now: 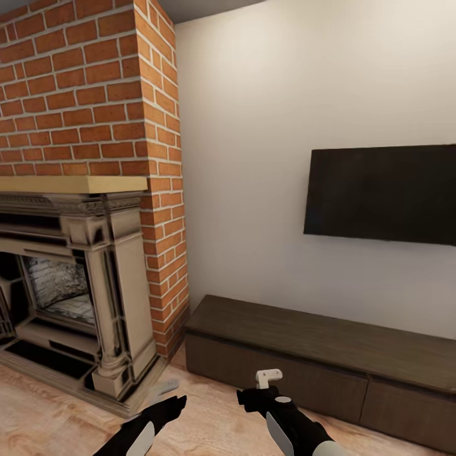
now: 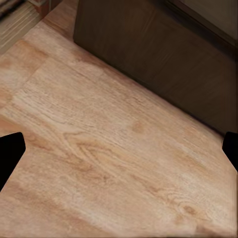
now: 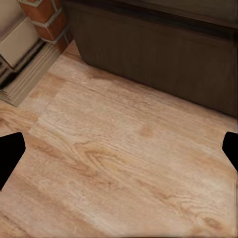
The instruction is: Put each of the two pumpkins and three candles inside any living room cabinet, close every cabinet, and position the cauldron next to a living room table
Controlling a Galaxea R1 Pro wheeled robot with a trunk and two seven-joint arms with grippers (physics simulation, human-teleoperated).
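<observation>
The cabinet [image 1: 316,342] is a long, low dark-brown unit against the white wall, right of the fireplace, and its front panels look shut. Its front also appears in the left wrist view [image 2: 163,54] and the right wrist view [image 3: 158,54]. My left gripper [image 1: 168,402] and right gripper [image 1: 253,394] hover low over the wooden floor just in front of the cabinet's left end. In both wrist views the fingertips [image 2: 10,153] [image 3: 10,153] stand far apart with nothing between them, so both grippers are open. The pumpkins, candles, cauldron and table are out of view.
A stone fireplace [image 1: 95,285] with a wooden mantel stands at the left under a red brick chimney [image 1: 95,82]. A dark TV [image 1: 380,193] hangs on the wall above the cabinet. Light wooden floor [image 2: 109,163] lies under both grippers.
</observation>
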